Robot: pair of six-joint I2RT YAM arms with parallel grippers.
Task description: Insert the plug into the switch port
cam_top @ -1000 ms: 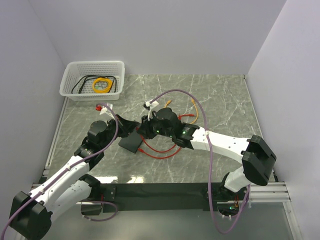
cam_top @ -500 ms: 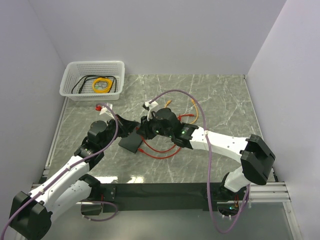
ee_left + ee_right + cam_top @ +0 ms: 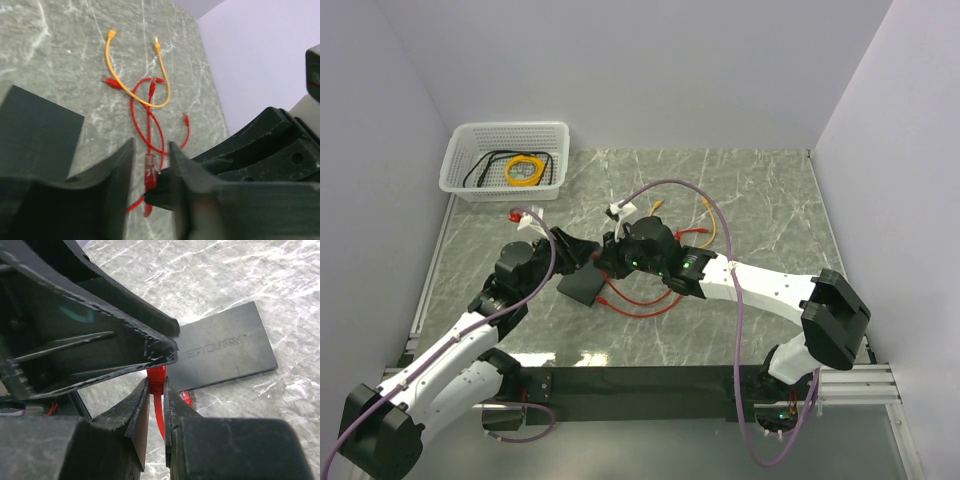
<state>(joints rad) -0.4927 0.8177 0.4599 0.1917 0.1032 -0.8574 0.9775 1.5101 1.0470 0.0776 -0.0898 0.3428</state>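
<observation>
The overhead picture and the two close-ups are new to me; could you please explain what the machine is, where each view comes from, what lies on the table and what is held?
These are two robot arms bolted at the near edge of a table. The wide picture comes from a fixed camera above and behind them. Each close-up comes from a camera on one wrist, looking past that arm's own two-finger hand. On the table lie a flat black box, loose red cords and an orange cord. A white basket in the far left corner holds a yellow coil. The right hand pinches the red plug near the box. The left hand has its fingers open on either side of the same plug, apparently not gripping it.
</observation>
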